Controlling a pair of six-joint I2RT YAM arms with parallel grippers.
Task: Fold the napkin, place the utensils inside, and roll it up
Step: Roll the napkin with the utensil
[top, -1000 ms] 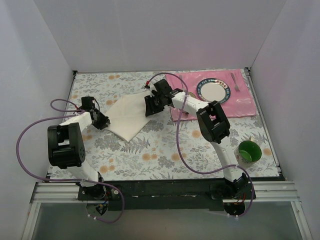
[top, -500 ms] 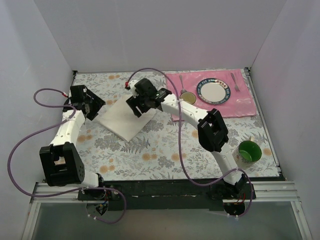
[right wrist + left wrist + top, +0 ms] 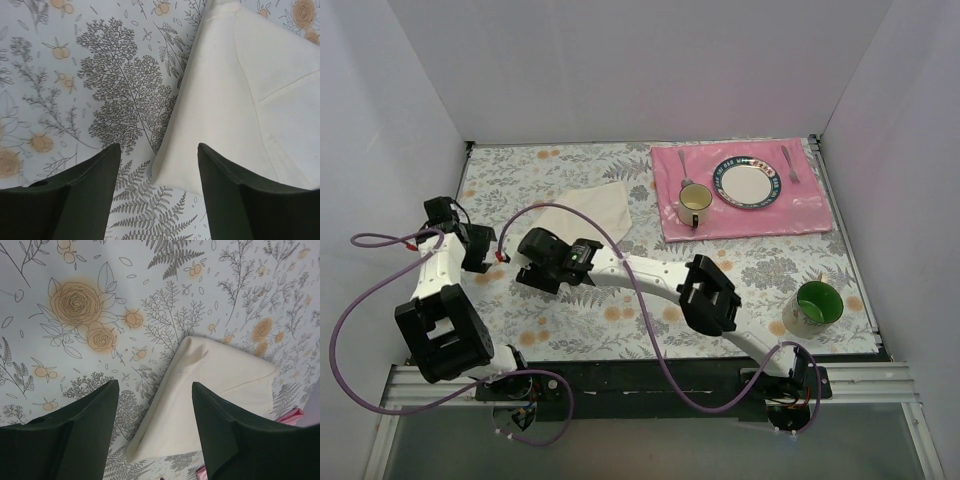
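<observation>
The napkin point(image 3: 588, 208) lies folded and off-white on the flowered tablecloth, left of the pink placemat. My left gripper point(image 3: 480, 252) hovers to its left, open and empty; in the left wrist view the napkin point(image 3: 210, 375) lies beyond the left gripper point(image 3: 155, 385), its near corner between the fingers. My right gripper point(image 3: 540, 265) hangs over the cloth just in front of the napkin, open and empty. In the right wrist view a folded corner of the napkin point(image 3: 240, 100) lies beyond the right gripper point(image 3: 159, 146). The utensils are on the placemat.
A pink placemat point(image 3: 810, 210) at the back right carries a plate point(image 3: 748, 184), a yellow mug point(image 3: 695, 200), a small spoon point(image 3: 684, 163) and a fork point(image 3: 789, 164). A green cup point(image 3: 816, 303) stands near the right edge. White walls close three sides.
Both grippers opened, let go of the napkin and drew back towards the near left. The napkin now lies folded over, smaller and further back.
</observation>
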